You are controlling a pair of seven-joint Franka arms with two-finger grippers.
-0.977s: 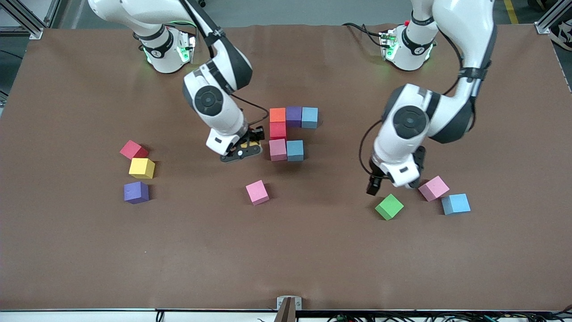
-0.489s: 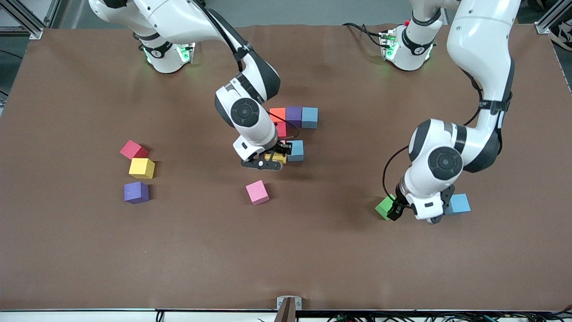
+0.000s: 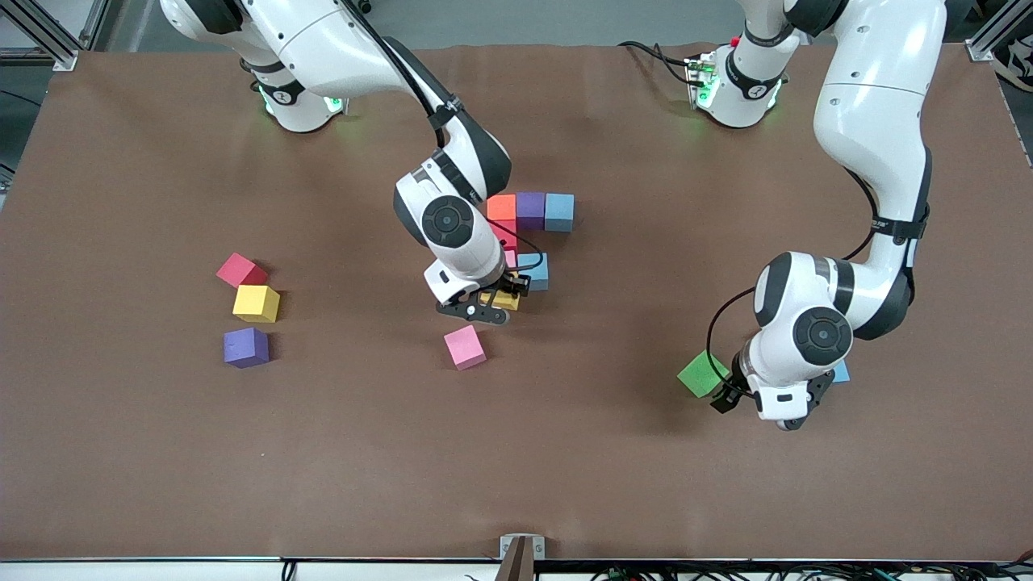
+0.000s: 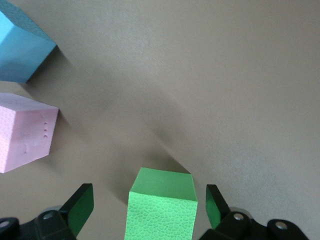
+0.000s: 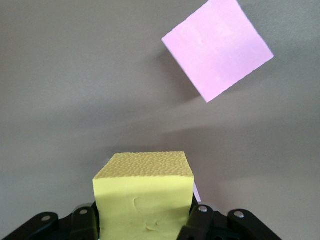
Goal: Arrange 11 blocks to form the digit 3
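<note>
**Yellow cube going in under the column; green cube being lined up**

We are holding a yellow block (image 5: 144, 200) clamped between the fingers of the right gripper (image 3: 492, 303), over the spot just nearer the front camera than the pink block (image 3: 509, 258) of the half-built digit 3 (image 3: 529, 234). That figure is showing an orange (image 3: 501, 206), purple (image 3: 530, 208) and blue (image 3: 559, 211) bar, a red block (image 3: 507, 234) below the orange one, then pink with a second blue block (image 3: 535, 270) beside it.

For a clean placement we are judging that the yellow faces need squaring to the pink block, then lowering until seated and touching, without nudging the column. The loose pink block (image 3: 465, 347) lies close by, so the release should go straight up.

The left gripper (image 4: 145, 215) is standing with fingers apart, straddling the green block (image 4: 161, 202) toward the left arm's end of the table, not yet touching it in the wrist view. We are judging it should centre before closing, since a pink (image 4: 22, 132) and a blue block (image 4: 20, 47) sit near
</note>
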